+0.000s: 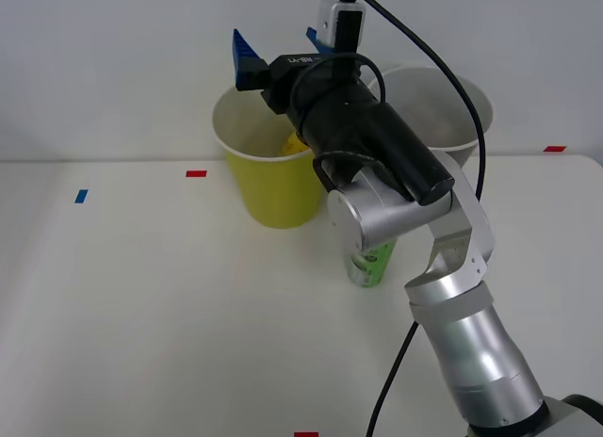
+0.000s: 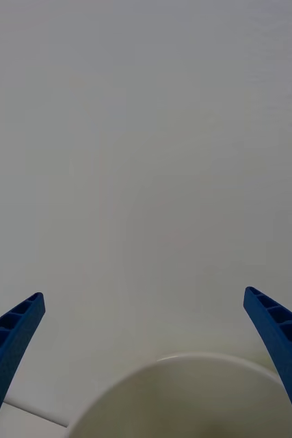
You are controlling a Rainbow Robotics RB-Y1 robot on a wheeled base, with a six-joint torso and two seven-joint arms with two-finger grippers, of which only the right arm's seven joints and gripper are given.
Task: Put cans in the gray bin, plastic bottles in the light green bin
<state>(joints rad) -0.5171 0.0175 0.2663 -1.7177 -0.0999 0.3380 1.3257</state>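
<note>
Front view shows the right gripper held above the round, tapered yellow-green plastic bin, its blue ribbed fingers spread wide and holding nothing. Inside that bin, a patch of yellow shows against the white inner wall, which may be the yellow-labelled bottle, though too little of it shows to be sure. Just beside it to the robot's right stands the round gray bin, only its white rim and inside showing behind the arm. A small green-labelled plastic bottle stands upright on the white table, near the yellow-green bin's base and partly hidden under the silver elbow of the arm. From the right wrist view, the two fingers sit at the corners with the bin's white rim between them and bare wall beyond. Judging from this, the green bottle is the next thing to fetch. To do that well, the arm should lift clear of the rim before swinging away, so neither bin is knocked, then come down over the bottle with the fingers either side of its body, closing below the cap so it stays upright.
</note>
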